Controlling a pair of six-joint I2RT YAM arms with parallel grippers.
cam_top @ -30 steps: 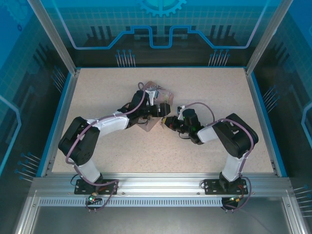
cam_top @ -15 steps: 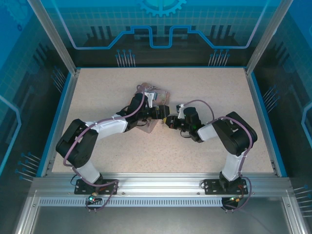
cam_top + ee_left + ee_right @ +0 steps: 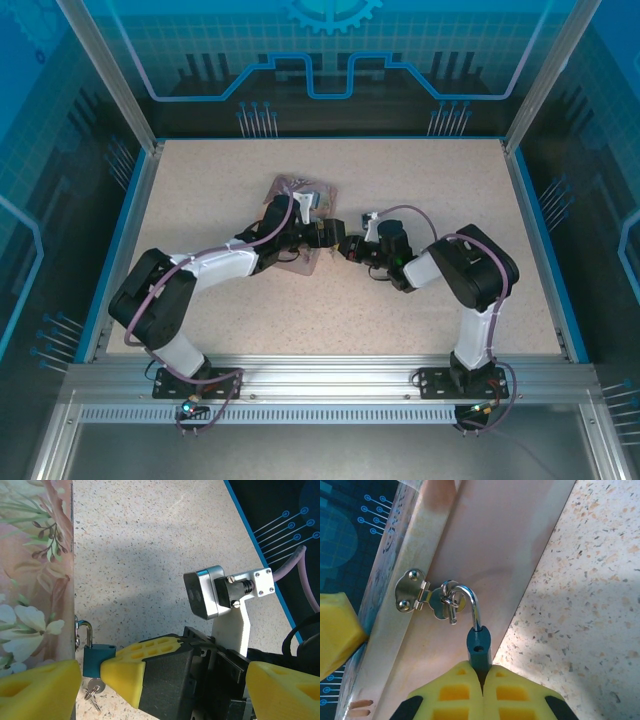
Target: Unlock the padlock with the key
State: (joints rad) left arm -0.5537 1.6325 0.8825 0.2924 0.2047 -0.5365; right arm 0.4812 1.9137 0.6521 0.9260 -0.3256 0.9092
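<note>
The small blue-teal padlock (image 3: 94,659) hangs by its metal shackle (image 3: 470,602) from the hasp (image 3: 415,596) of the pink floral tin (image 3: 35,575). My right gripper (image 3: 482,677) is shut on the padlock (image 3: 479,647), its yellow fingers (image 3: 127,672) pinching the body's lower end. The key (image 3: 93,685) sticks out of the padlock's underside, with a small ring hanging from it. My left gripper (image 3: 160,695) stands wide open beside the tin. One of its fingers (image 3: 35,690) is by the tin's side and the other (image 3: 285,690) is beyond my right gripper. It touches neither padlock nor key.
The tin (image 3: 300,195) lies at the table's middle, where both grippers (image 3: 328,236) (image 3: 347,247) meet. Speckled tabletop (image 3: 430,180) stretches around it, bounded by a blue rim (image 3: 530,240). The right wrist's camera mount (image 3: 227,592) sits close in front of the left wrist.
Both grippers have moved slightly, and the tin has shifted a little to the left. The jaws of both grippers stand unchanged.
</note>
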